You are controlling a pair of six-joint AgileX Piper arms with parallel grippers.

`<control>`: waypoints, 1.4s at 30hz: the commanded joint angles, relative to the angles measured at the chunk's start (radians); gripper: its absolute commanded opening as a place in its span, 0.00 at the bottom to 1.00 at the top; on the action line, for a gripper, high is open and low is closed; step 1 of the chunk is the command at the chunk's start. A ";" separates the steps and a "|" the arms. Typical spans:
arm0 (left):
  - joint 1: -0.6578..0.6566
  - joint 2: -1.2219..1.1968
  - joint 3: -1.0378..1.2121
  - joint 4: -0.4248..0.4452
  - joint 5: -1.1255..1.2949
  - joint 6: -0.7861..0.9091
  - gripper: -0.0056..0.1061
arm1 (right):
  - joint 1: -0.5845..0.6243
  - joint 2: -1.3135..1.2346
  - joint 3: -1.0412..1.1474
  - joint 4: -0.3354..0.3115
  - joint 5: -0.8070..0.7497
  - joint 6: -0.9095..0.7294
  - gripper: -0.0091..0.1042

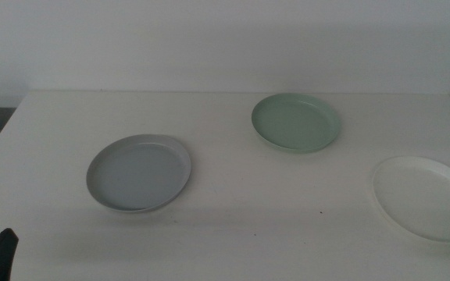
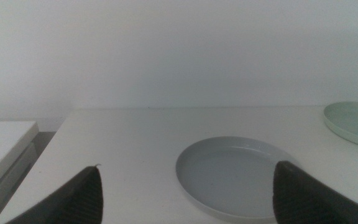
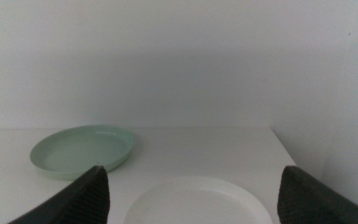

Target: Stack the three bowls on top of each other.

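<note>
Three shallow bowls lie upright and apart: grey point(image 1: 139, 172), pale green point(image 1: 295, 122), white point(image 1: 424, 197).

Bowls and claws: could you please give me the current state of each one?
Grey bowl: upright, empty, alone on the table, not stacked.
Green bowl: upright, empty, apart from the others.
White bowl: upright, empty, at the table's right edge.
Left claw: open, empty, short of the grey bowl.
Right claw: open, empty, short of the white bowl.

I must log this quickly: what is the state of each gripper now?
Left gripper: open, holding nothing, raised before the light grey bowl.
Right gripper: open, holding nothing, raised before the white bowl.
</note>
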 commanded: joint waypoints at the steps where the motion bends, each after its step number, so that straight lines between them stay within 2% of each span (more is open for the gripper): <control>1: 0.002 -0.004 0.000 0.001 -0.013 -0.002 0.89 | -0.006 -0.004 0.004 -0.007 -0.030 -0.006 0.90; 6: 0.002 -0.004 0.000 0.001 -0.013 -0.002 0.89 | -0.006 0.006 0.004 -0.005 -0.021 0.119 0.90; 9: 0.002 -0.004 0.000 0.001 -0.013 -0.004 0.89 | -0.006 0.104 -0.076 -0.013 0.020 0.128 0.90; 12: 0.002 -0.004 0.000 0.001 -0.013 -0.004 0.89 | -0.006 0.258 -0.245 -0.035 0.159 0.128 0.90; 17: 0.002 -0.004 0.000 0.001 -0.013 -0.004 0.89 | -0.006 0.529 -0.605 -0.039 0.589 0.128 0.90; 19: 0.002 -0.004 0.000 0.001 -0.013 -0.002 0.89 | -0.006 0.609 -0.690 -0.063 0.655 0.128 0.90; 21: 0.002 -0.004 0.000 0.001 -0.013 -0.002 0.89 | -0.006 0.668 -0.755 -0.106 0.655 0.129 0.90; 25: 0.002 -0.004 0.000 0.001 -0.013 -0.002 0.89 | -0.006 0.714 -0.807 -0.093 0.665 0.161 0.90; 29: 0.002 -0.004 0.000 0.001 -0.013 -0.004 0.89 | -0.006 0.716 -0.807 -0.035 0.678 0.142 0.90; 36: 0.002 -0.004 0.000 0.001 -0.013 -0.004 0.89 | -0.006 0.760 -0.807 -0.036 0.853 0.154 0.90; 42: 0.002 -0.004 0.000 0.001 -0.013 -0.004 0.89 | -0.006 0.907 -0.807 -0.033 0.969 0.223 0.90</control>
